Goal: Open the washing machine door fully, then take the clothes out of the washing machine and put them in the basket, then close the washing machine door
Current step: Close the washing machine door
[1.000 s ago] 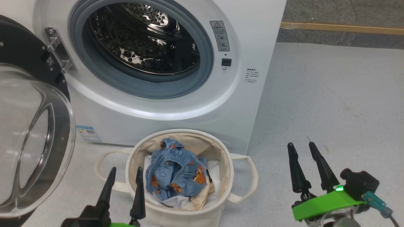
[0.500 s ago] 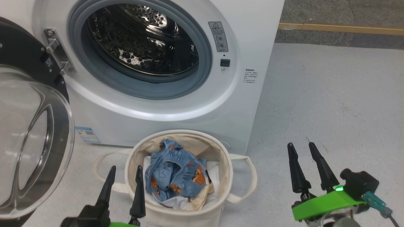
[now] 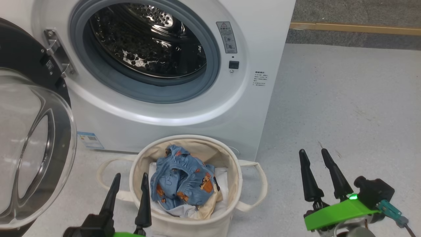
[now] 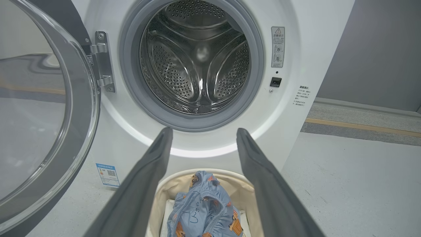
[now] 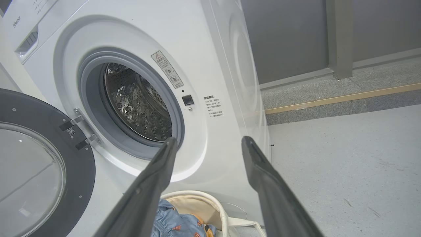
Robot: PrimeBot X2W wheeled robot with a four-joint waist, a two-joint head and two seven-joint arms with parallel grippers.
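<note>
Door: washer door (image 3: pixel 33 141) swung open at L, hinged beside the drum (image 3: pixel 144 42) mouth
Washer: washer (image 3: pixel 184 115) mouth uncovered, shiny perforated metal inside
Clothes: blue printed clothes (image 3: pixel 181 184) bunched in basket (image 3: pixel 233 168), atop white sheet (image 3: pixel 223 172)
Basket: on floor (image 3: pixel 345 98), just in front of washer
L gripper: L gripper (image 3: pixel 131 176) fingers wide apart, nothing held, at basket's near-L rim
R gripper: R gripper (image 3: pixel 313 151) wide apart, nothing held, over floor R of basket

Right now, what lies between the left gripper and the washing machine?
The basket, with the clothes inside, stands between the left gripper and the washing machine; the head and left wrist views show it.
</note>
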